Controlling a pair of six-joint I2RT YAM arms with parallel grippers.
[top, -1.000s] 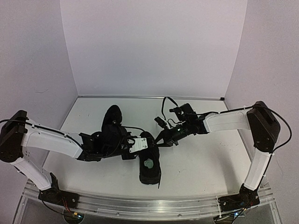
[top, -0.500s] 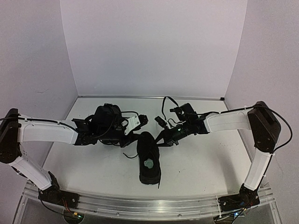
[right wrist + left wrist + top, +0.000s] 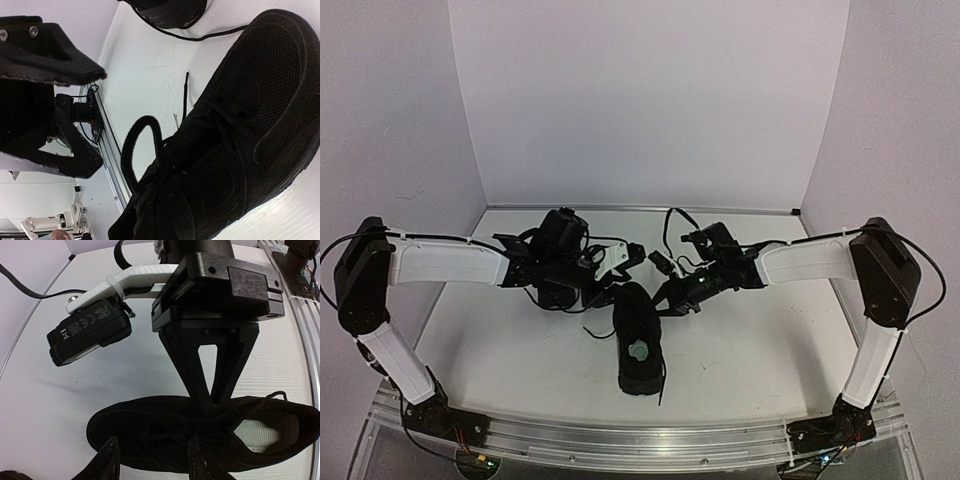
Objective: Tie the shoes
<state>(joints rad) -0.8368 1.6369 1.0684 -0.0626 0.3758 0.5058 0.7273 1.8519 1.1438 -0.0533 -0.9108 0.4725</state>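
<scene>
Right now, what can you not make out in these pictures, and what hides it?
Second shoe: cut by the top edge in the right wrist view; mostly under the left arm in the top view.
Right gripper: shut, but whether it pinches a lace is lost, black against the black near shoe, left wrist view.
Knot tied or not: too small from above.

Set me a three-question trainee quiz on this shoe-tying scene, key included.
1. True or false: the right gripper is shut.
2. The pale patch shows: A) on the table; B) inside the near shoe's opening; C) on the back wall.
3. Name the gripper whose fingers stand apart.

Key: 1 true; 2 B; 3 the left gripper.
</scene>
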